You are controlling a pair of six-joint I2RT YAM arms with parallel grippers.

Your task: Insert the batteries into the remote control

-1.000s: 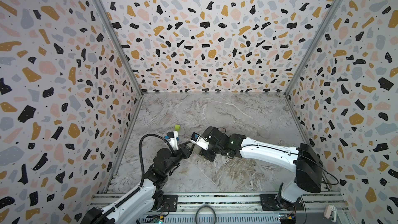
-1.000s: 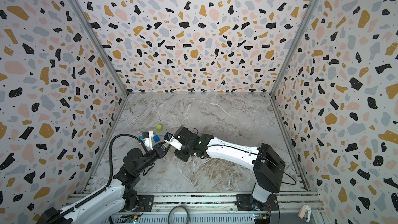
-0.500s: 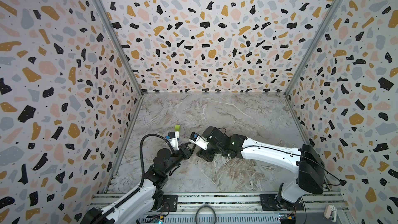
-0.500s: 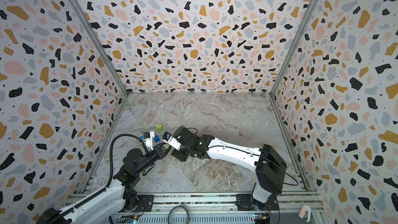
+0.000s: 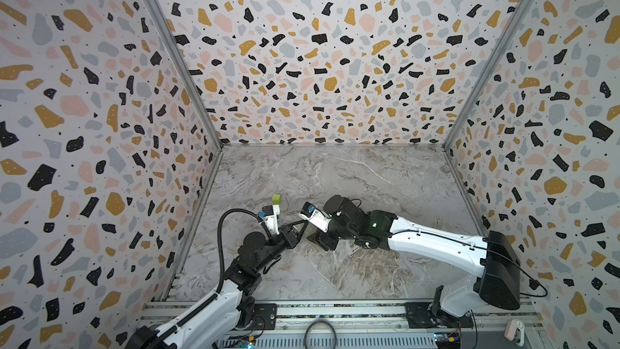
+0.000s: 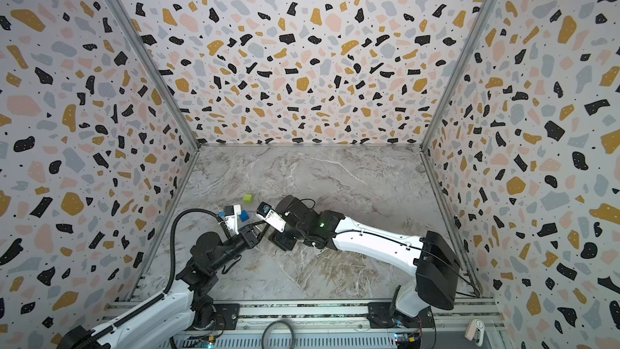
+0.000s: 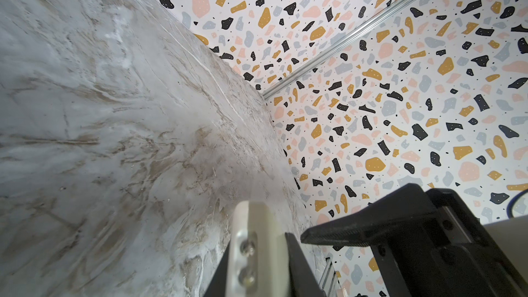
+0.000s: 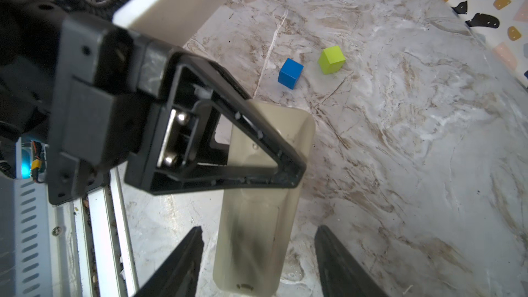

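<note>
— Beige-white plastic, plain back showing: remote control (image 8: 257,224). Clamped through its thickness in the left gripper (image 6: 257,229), toward the front left of the marble table (image 8: 400,138).
— Resting or lifted?
— Lifted. Tilted, free end toward the right arm.
— And the right gripper (image 8: 258,232)?
— Spread apart, black fingers (image 8: 183,261) flanking the remote's free end, clear of it on both sides.
— Anything else close by?
— Blue cube (image 8: 290,73) and green cube (image 8: 331,60), just beside each other on the marble, beyond the gripped end.
</note>
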